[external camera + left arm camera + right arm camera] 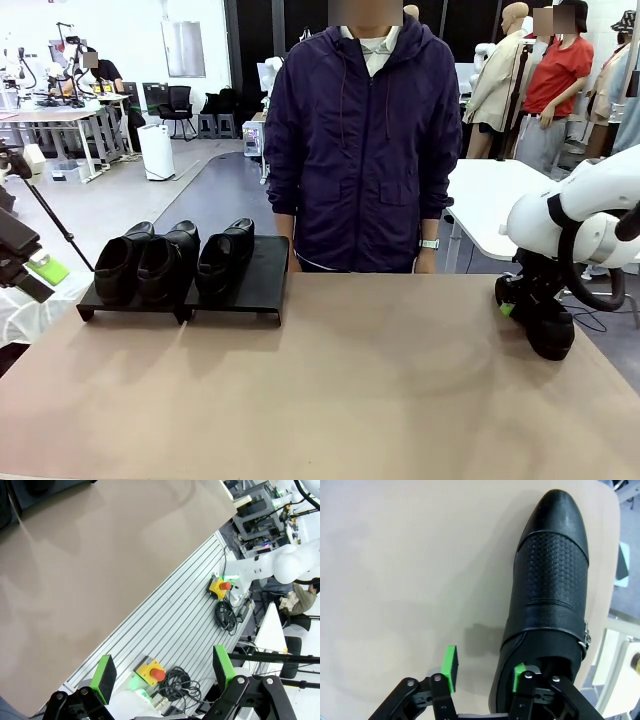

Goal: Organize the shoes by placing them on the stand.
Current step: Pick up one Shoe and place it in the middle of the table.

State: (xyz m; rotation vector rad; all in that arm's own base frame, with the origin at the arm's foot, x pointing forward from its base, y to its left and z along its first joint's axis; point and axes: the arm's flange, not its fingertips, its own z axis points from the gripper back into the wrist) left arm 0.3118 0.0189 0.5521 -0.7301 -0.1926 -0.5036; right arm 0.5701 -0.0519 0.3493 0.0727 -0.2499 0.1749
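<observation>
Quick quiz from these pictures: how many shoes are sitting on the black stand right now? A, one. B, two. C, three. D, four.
C: the front view shows three shoes side by side on the stand, while the fourth shoe lies on the table at the right gripper.

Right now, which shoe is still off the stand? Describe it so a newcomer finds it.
On the tan table, look to the robot's right edge, far from the black stand holding three shoes. The lone black shoe lies there on bare tabletop, the right gripper straddling its side wall.
</observation>
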